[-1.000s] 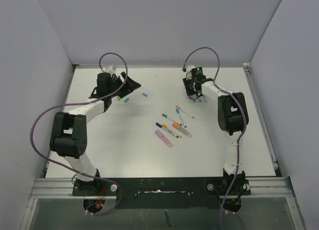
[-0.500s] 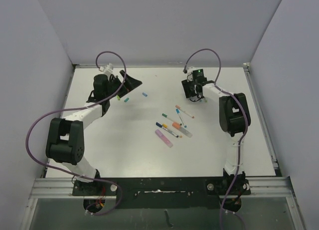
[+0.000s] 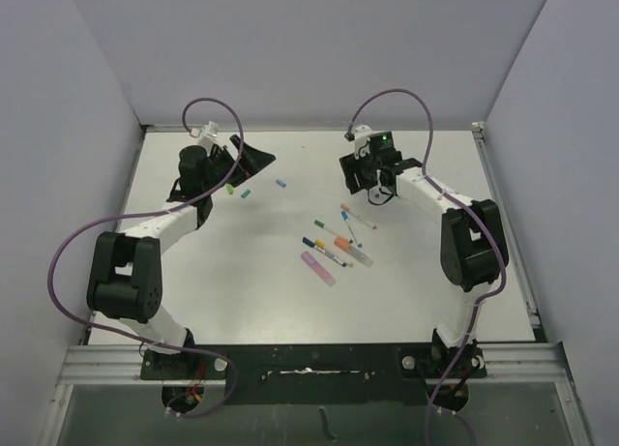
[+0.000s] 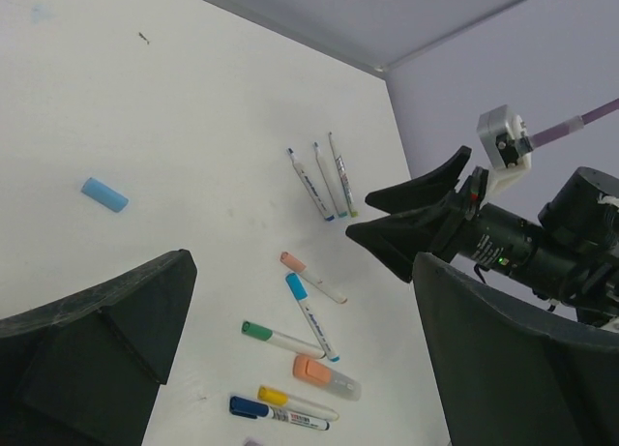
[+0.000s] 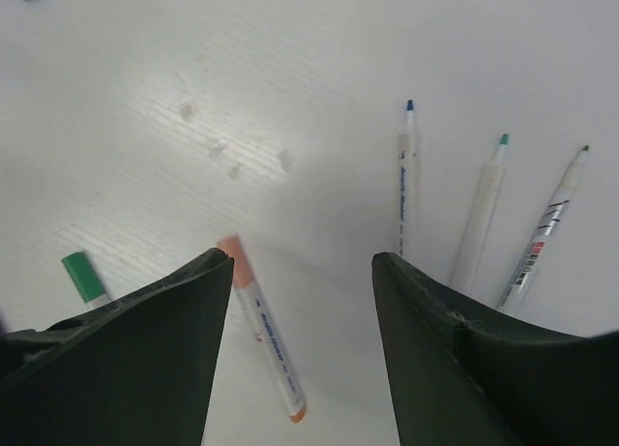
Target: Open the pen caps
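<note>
Your left end effector (image 3: 247, 165) hangs wide open and empty by loose, stubby coloured plastic pen caps (image 3: 246, 193) at far left. Your right end effector (image 5: 302, 264), fingers parted on nothing, hovers near three thin pale uncapped pens (image 5: 484, 199) at far right, apparently kept apart from the caps.

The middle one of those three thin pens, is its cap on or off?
Off: the middle pen ends in a bare, pointed teal tip; no cap covers it.

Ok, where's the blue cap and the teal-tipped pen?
blue cap (image 4: 104, 194), left wrist view, its middle.
teal-tipped pen (image 5: 484, 209), right wrist view, middle of its pale body.
</note>
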Action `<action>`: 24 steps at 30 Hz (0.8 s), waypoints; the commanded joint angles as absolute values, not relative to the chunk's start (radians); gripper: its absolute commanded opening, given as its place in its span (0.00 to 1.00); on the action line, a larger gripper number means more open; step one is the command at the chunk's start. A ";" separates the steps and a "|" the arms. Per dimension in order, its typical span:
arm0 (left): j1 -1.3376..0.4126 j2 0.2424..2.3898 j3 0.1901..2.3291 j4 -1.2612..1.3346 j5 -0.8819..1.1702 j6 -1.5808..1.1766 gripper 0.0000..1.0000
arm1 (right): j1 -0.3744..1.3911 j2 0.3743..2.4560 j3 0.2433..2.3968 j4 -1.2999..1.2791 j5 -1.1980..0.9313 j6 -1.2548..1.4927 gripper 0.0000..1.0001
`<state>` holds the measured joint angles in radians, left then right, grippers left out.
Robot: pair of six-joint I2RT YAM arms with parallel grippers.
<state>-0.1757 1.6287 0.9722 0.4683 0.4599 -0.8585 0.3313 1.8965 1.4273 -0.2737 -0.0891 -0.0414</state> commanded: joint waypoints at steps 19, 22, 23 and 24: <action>-0.166 1.594 0.986 0.529 0.502 -0.863 0.98 | 0.402 1.898 1.331 -0.390 -0.040 -0.037 0.56; -0.166 1.593 0.984 0.529 0.502 -0.864 0.98 | 0.399 1.909 1.333 -0.390 -0.040 -0.036 0.56; -0.166 1.592 0.983 0.530 0.502 -0.864 0.98 | 0.397 1.913 1.333 -0.388 -0.041 -0.035 0.55; -0.165 1.592 0.981 0.531 0.502 -0.866 0.98 | 0.396 1.918 1.334 -0.388 -0.043 -0.033 0.55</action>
